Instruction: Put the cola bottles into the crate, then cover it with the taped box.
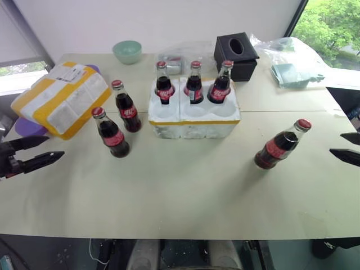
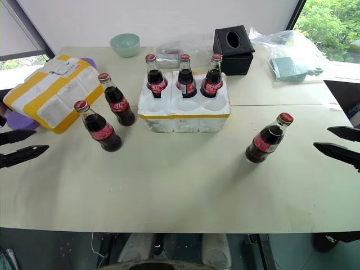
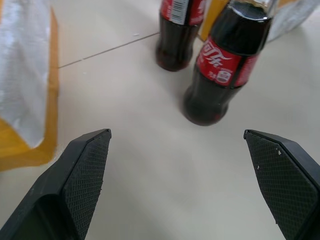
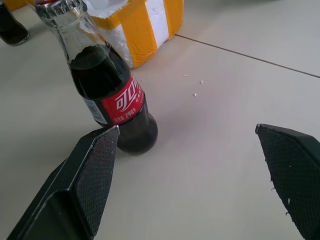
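Three cola bottles point(image 2: 185, 76) stand in the back wells of the crate point(image 2: 183, 109) at table centre. Two bottles point(image 2: 107, 115) wait at nine o'clock, one point(image 2: 265, 139) at four. The taped box point(image 2: 52, 98) lies at ten o'clock, unused. Left gripper point(image 2: 21, 146) and right gripper point(image 2: 342, 142) both spread, empty.

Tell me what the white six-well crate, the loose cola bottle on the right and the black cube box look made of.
White six-well crate: looks like matte styrofoam, with a grainy, crumbly face and a glossy yellow tape band.
Loose dark cola bottle with red cap: clear, shiny glass by the look of its see-through neck; the cap is probably metal.
Black cube tissue box: smooth and dull, maybe leatherette or plastic; unclear.
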Motion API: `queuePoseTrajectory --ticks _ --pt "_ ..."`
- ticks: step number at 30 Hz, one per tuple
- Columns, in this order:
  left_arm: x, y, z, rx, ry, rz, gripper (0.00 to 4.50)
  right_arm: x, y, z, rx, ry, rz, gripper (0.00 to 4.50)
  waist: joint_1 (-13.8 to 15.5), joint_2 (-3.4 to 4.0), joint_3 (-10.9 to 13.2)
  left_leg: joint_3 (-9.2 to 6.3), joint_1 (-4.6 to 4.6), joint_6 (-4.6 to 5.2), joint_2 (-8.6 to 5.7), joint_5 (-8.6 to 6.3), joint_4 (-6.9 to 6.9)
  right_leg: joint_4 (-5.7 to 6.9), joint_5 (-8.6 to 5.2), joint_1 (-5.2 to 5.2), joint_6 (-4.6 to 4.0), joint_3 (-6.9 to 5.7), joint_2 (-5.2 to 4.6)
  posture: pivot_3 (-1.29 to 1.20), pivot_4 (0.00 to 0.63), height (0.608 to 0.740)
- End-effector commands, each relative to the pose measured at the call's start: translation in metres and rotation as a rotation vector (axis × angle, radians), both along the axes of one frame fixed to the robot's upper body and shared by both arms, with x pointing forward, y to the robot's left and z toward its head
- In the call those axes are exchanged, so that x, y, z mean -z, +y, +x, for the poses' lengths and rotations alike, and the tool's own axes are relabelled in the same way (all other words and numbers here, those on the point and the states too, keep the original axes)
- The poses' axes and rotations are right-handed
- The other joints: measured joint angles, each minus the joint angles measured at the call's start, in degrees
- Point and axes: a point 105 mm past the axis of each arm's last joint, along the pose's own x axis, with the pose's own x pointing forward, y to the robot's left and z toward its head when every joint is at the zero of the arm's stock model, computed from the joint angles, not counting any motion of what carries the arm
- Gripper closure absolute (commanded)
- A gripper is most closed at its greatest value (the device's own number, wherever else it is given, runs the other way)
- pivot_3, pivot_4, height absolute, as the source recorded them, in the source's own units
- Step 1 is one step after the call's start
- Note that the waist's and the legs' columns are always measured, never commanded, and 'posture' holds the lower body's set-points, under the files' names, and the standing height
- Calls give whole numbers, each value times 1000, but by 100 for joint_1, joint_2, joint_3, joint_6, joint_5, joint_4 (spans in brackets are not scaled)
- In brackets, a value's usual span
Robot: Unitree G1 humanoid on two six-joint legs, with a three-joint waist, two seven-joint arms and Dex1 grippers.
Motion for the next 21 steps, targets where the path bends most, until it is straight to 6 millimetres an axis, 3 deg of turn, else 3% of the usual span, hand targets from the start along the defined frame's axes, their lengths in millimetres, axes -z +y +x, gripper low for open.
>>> queuePoseTrajectory --ticks 1,9,13,17,21 --pt "-11 -21 1 102 -27 16 10 -48 8 -2 -47 -108 -17 0 -4 9 -1 3 1 0 0 0 2 0 3 0 1 4 0 0 150 739" --pt "0 -49 10 218 -6 46 10 -82 58 -6 -274 -112 -65 0 -7 12 -1 9 2 0 5 0 -3 0 4 -5 1 9 4 0 150 739" --pt "8 -57 23 241 -3 50 10 -118 102 -10 -433 -158 -53 0 -8 40 13 20 1 0 4 0 4 0 9 -8 5 17 3 0 150 739" --pt "17 -65 39 244 -6 51 10 -140 133 -14 -554 -187 -26 0 -3 41 12 27 -3 0 6 0 1 -1 18 -20 5 25 5 0 150 739" --pt "25 -75 51 253 -10 52 10 -149 153 -16 -630 -193 -4 0 3 26 15 30 -12 -1 5 0 3 -8 21 -24 9 26 4 0 150 739"
